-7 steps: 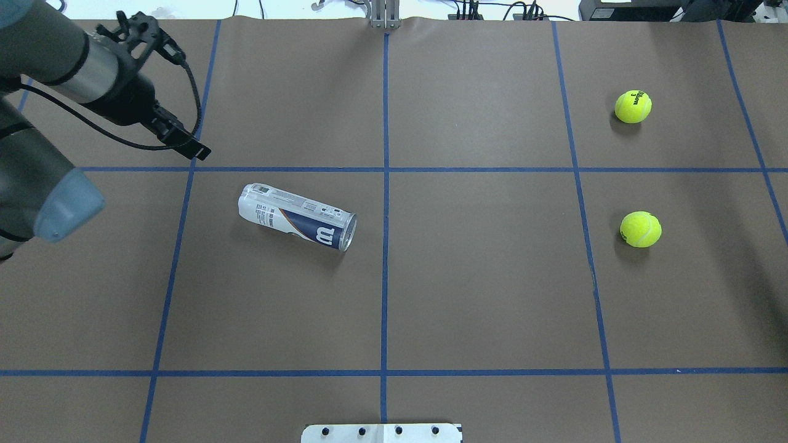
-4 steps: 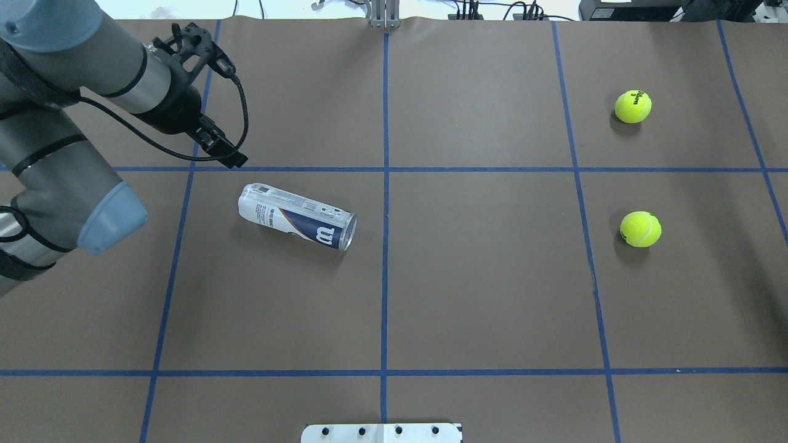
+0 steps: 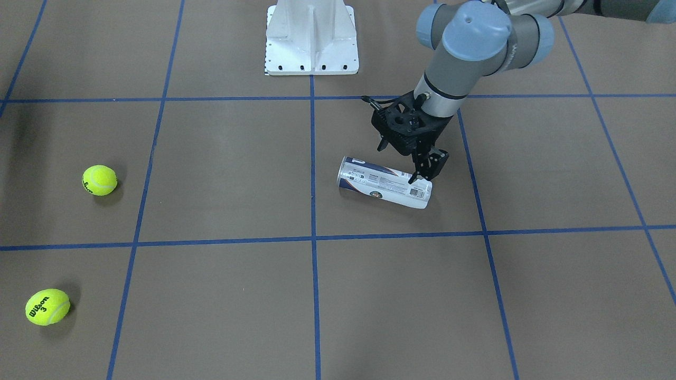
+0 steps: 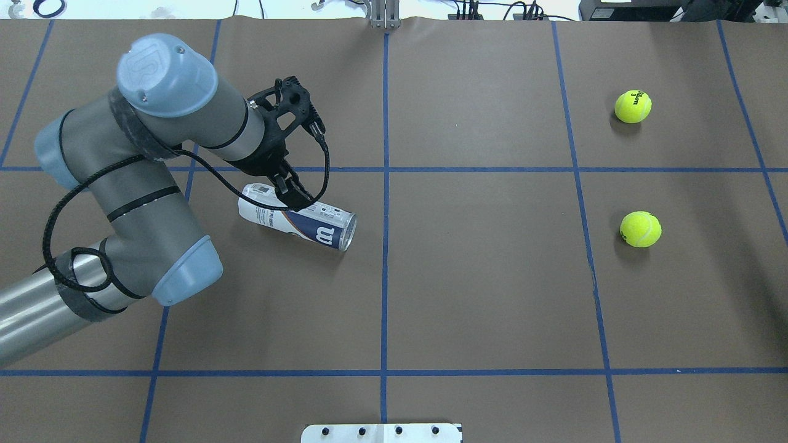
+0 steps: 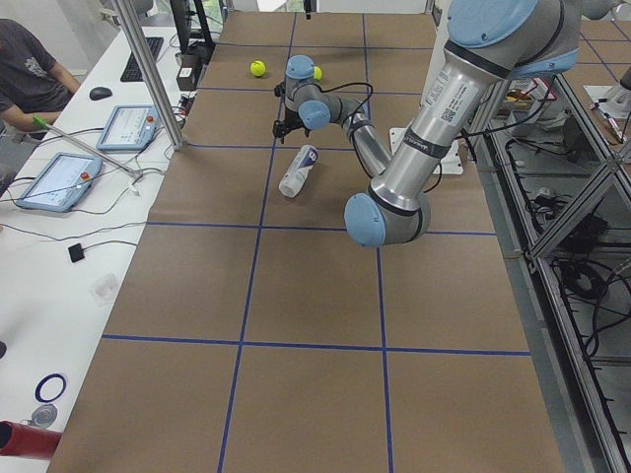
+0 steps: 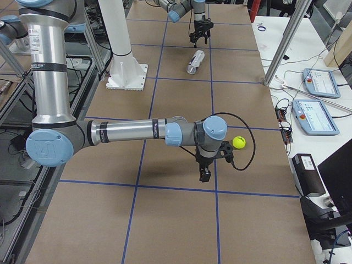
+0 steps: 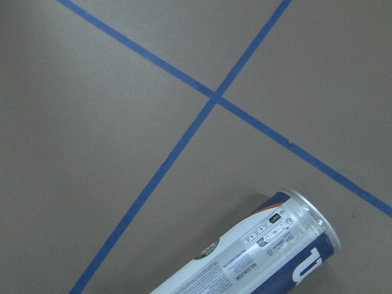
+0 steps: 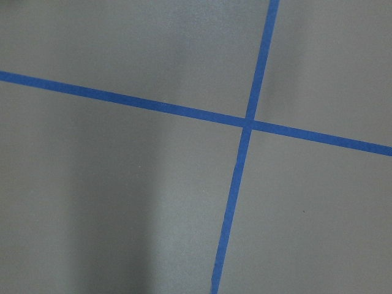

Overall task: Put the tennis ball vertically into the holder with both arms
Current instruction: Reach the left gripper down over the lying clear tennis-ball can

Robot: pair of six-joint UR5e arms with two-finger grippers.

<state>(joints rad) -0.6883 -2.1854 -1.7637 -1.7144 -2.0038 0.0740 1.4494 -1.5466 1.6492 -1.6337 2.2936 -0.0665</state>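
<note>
The holder (image 4: 297, 216) lies on its side on the brown table, its open end toward the table's middle. It also shows in the front view (image 3: 384, 182) and the left wrist view (image 7: 263, 251). My left gripper (image 4: 297, 194) hangs just above the holder's closed half (image 3: 430, 168), fingers pointing down; it looks open and holds nothing. Two yellow tennis balls (image 4: 633, 106) (image 4: 641, 229) lie far to the right. My right gripper (image 6: 204, 174) shows only in the right side view, above the table beside a ball (image 6: 238, 142); it is open.
Blue tape lines (image 4: 385, 184) divide the table into squares. The white pedestal base (image 3: 311, 39) stands at the robot's edge. A metal post (image 4: 385, 15) stands at the far edge. Operators' tablets (image 5: 54, 182) lie beyond the table's far side.
My left arm has swung in from the far left toward the table's middle and down. Its gripper now hangs over the holder. The holder and both balls have not moved.
</note>
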